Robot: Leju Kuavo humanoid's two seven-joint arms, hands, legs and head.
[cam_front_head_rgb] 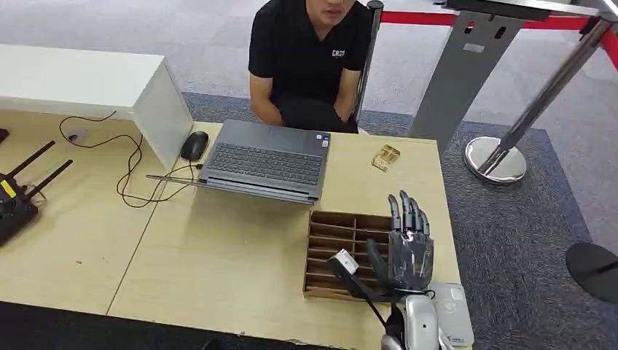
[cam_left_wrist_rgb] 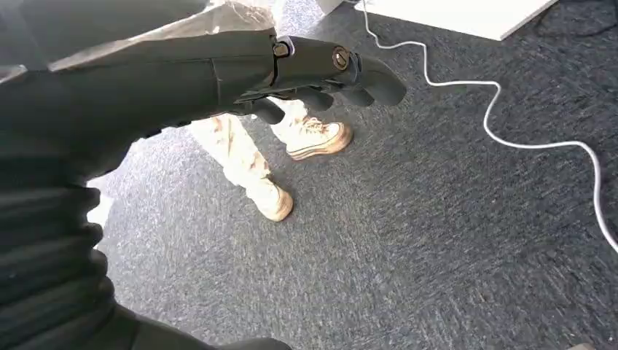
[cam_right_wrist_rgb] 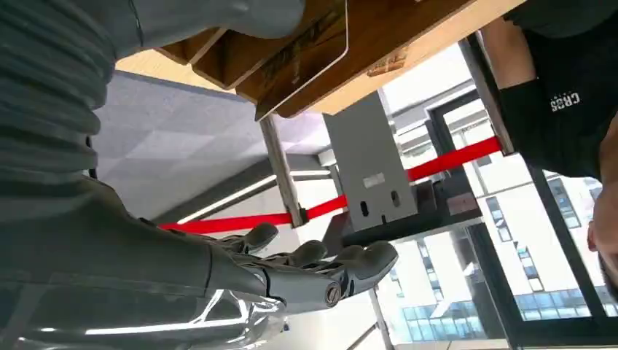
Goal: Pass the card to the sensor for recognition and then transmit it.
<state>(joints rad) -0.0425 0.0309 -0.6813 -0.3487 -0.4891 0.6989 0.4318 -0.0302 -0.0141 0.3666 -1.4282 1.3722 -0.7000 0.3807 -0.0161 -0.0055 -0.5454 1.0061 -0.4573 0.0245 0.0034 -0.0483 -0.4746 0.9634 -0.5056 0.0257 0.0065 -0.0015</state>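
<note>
Fingers (cam_front_head_rgb: 408,215) extended and apart, thumb out, the right hand (cam_front_head_rgb: 408,248) stands palm-open over the slotted wooden card box (cam_front_head_rgb: 331,248) at the worktop (cam_front_head_rgb: 218,255) edge, apparently poised to draw out a card. It grips nothing. One card (cam_right_wrist_rgb: 302,62) appears to stand in the box just past the thumb, though the tilted wrist view leaves that uncertain. The grey sensor (cam_front_head_rgb: 453,310) lies beside the wrist, within easy reach. A seated person (cam_front_head_rgb: 310,58) waits behind the laptop (cam_front_head_rgb: 266,157). The left hand (cam_left_wrist_rgb: 321,80) hangs over carpet, fingers extended, empty.
</note>
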